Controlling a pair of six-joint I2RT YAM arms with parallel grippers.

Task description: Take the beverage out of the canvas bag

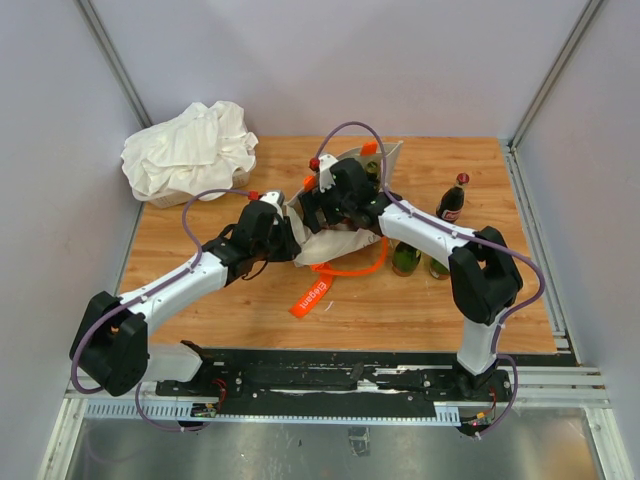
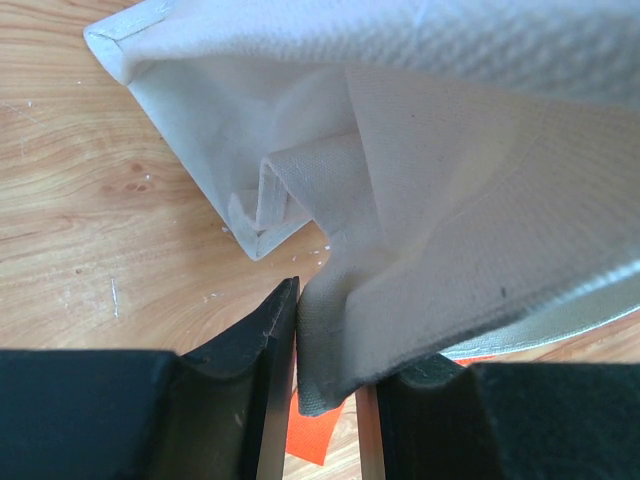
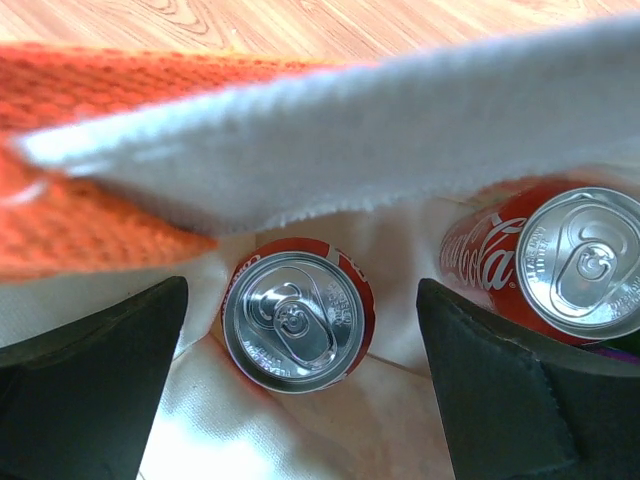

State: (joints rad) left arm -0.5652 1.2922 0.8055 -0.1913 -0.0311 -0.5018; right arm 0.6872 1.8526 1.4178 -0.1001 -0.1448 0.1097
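Observation:
The beige canvas bag (image 1: 338,243) lies at the table's centre with its mouth held up and its orange strap (image 1: 345,270) trailing toward the front. My left gripper (image 1: 289,238) is shut on a fold of the bag's edge (image 2: 335,345), holding it taut. My right gripper (image 1: 323,203) is open at the bag's mouth. In the right wrist view a red soda can (image 3: 296,318) stands upright inside the bag between the open fingers (image 3: 300,300), untouched. A second red cola can (image 3: 565,265) lies to its right. The bag's rim (image 3: 350,140) and an orange handle (image 3: 80,200) hang above them.
A white cloth bundle (image 1: 190,150) sits at the back left. A dark cola bottle (image 1: 452,200) with a red cap stands right of the bag. Two green bottles (image 1: 406,258) stand by the right arm. Grey walls enclose the wooden table (image 1: 230,310).

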